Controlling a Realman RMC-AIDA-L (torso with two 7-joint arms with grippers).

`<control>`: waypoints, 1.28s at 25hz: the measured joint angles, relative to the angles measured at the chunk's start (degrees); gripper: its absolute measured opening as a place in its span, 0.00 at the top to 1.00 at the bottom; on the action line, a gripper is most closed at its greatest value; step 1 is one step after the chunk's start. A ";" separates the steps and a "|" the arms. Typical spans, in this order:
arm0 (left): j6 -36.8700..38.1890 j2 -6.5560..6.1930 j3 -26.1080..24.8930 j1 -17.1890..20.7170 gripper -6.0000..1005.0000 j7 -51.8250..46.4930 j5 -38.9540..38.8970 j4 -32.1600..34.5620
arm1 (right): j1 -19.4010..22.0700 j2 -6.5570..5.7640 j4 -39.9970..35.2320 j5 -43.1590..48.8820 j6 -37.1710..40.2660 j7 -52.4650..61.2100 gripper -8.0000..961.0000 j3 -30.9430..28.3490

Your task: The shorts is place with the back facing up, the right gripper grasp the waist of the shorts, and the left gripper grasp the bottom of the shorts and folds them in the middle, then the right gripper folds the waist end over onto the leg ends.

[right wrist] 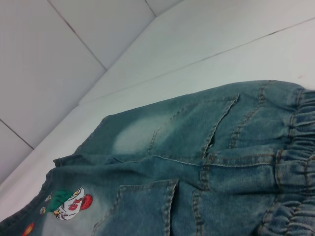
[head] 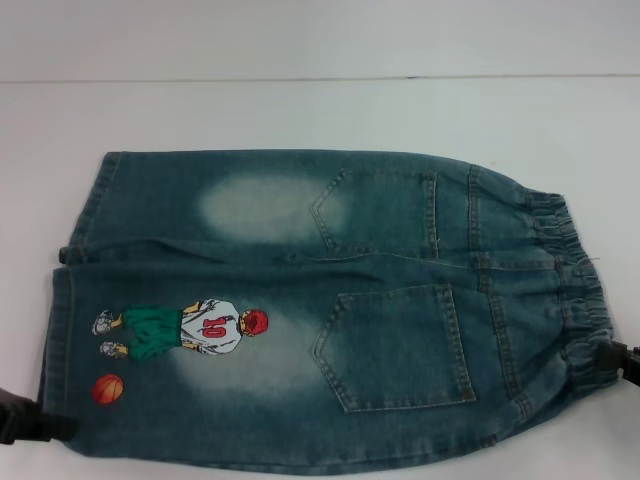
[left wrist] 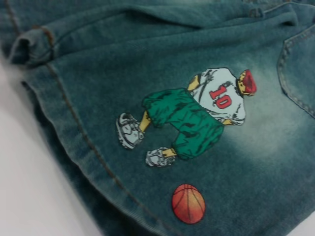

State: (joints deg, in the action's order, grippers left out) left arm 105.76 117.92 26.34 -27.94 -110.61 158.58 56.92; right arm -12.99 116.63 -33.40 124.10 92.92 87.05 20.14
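The shorts [head: 320, 310] lie flat on the white table, back up, with two patch pockets showing. The gathered elastic waist [head: 575, 290] is at the right and the bottom of the shorts [head: 60, 320], the straight leg hems, at the left. A basketball player print [head: 200, 328] numbered 10 sits on the near leg. My left gripper [head: 25, 425] is a dark shape at the near-left hem corner. My right gripper [head: 622, 362] pokes in at the near end of the waist. The left wrist view looks closely at the print [left wrist: 206, 113] and hem [left wrist: 74, 142]. The right wrist view looks along the waist [right wrist: 295, 162].
The white table [head: 300, 110] extends beyond the shorts to a far edge, with a pale tiled wall [right wrist: 59, 59] behind it. An orange basketball print [left wrist: 188, 203] lies near the hem. The far leg's hem [left wrist: 29, 44] is slightly bunched.
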 joint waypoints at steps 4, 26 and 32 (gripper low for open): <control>0.50 -0.23 -0.23 -0.14 0.73 -0.13 -0.04 -0.42 | -0.02 0.00 -0.15 0.00 0.28 -0.05 0.94 -0.03; 1.99 -1.17 -3.47 -0.95 0.99 0.31 -2.92 -0.68 | -0.10 0.09 -0.18 -0.42 0.60 -1.38 0.93 -0.21; 1.34 -1.32 -4.30 -1.09 0.99 0.47 -4.25 -0.95 | -0.07 0.19 -0.17 -0.57 0.52 -2.10 0.93 -2.14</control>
State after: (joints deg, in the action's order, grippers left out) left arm 107.10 116.61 22.04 -29.04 -110.14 154.33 55.97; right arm -13.06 116.82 -33.57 123.53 93.43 84.95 18.00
